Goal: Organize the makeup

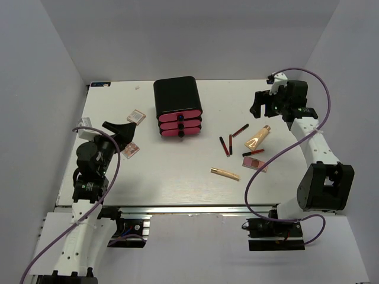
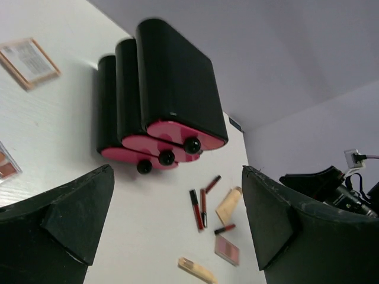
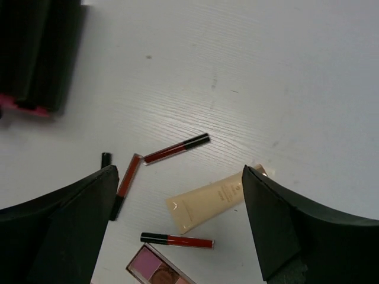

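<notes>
While left tool, right tool gape empty, pink palette cut off at bottom.

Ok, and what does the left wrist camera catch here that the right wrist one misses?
Only the left wrist view shows the knobbed pink drawers, the square compacts, the gold-beige stick and the distant right arm. The right wrist view adds no makeup of its own, just its own open fingers. Both show the black box, dark-red lip sticks, peach tube and pink palette.
</notes>
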Motion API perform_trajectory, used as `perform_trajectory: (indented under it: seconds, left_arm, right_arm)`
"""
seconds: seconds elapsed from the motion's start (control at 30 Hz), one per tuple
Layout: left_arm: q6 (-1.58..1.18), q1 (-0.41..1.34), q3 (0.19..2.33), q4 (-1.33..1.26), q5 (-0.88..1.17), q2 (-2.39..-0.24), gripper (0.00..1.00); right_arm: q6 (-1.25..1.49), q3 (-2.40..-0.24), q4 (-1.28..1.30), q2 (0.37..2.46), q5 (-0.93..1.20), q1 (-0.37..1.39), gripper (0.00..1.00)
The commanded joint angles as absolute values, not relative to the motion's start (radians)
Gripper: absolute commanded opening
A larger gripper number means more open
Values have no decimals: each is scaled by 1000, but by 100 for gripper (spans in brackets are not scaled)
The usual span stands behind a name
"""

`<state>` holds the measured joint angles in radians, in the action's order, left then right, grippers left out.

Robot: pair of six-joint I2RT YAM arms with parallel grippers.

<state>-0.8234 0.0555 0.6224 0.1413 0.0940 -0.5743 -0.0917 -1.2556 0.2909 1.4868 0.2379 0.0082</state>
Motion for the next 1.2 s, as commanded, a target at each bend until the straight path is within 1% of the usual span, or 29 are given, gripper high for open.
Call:
perform_trajectory:
  seconds: [0.0,0.03,0.07,0.1,0.13,0.2,0.23,0.27,0.3,0.33,0.4,0.43,0.47,0.5,0.53,0.57,0.6,0.63,0.7,0.73,0.87,1.0,1.17]
  left_arm:
    - [-960,69,578,23,199,-623,97]
    - [-965,80,572,0,195,-635,93]
    - [-968,115,574,-27,183,-650,90]
    - [-968,162,586,-37,148,-679,89]
    - [-966,163,586,-38,124,-696,87]
    - [-969,239,600,-58,86,-730,72]
    - [-982,283,600,-66,52,-770,59]
    - [-1009,302,598,-74,37,-790,30]
    - [-1026,326,595,-89,19,-810,19]
    - [-1047,374,594,-86,-27,-840,13]
    - [-1104,422,563,-154,-129,-857,13]
    - [-1129,469,551,-178,-173,-862,17]
    - [-1164,494,525,-217,-245,-882,21]
    - [-1183,515,520,-277,-276,-897,30]
    - [-1199,549,523,-290,-303,-917,34]
    - [-1222,561,525,-311,-320,-972,37]
    - [-1236,572,543,-334,-336,-1006,41]
    - [-1253,595,555,-337,-347,-1038,50]
    - [-1295,618,572,-391,-373,-1133,54]
    - [-1331,642,572,-415,-388,-1159,56]
    - [-1405,672,591,-485,-454,-1267,59]
    - [-1396,681,633,-526,-506,-1365,59]
    - [-1335,681,681,-623,-532,-1466,58]
  right_arm:
    - [-323,-1266,308,1413,605,12,89]
    - [-497,-1259,337,1392,682,24,89]
    - [-568,-1252,391,1378,734,38,89]
    - [-622,-1227,393,1356,738,85,89]
    - [-623,-1212,385,1347,707,113,90]
    - [-679,-1189,368,1332,616,178,90]
    - [-721,-1169,364,1322,585,245,90]
    - [-751,-1164,364,1321,565,280,89]
    - [-784,-1178,377,1330,548,340,89]
    - [-801,-1187,377,1336,549,363,89]
    - [-787,-1212,344,1348,627,385,89]
    - [-766,-1222,318,1359,673,390,87]
    - [-732,-1229,287,1368,754,390,80]
    - [-720,-1235,232,1393,785,393,74]
    - [-695,-1255,195,1407,798,399,62]
    - [-652,-1268,152,1422,793,403,58]
    - [-552,-1288,118,1460,758,414,55]
    - [-505,-1310,70,1480,746,416,53]
    - [-377,-1371,43,1524,729,422,56]
    - [-332,-1384,14,1532,715,425,61]
    - [-189,-1375,-60,1532,644,431,65]
    - [-155,-1300,-87,1490,580,430,68]
    - [-161,-1227,-103,1445,565,430,68]
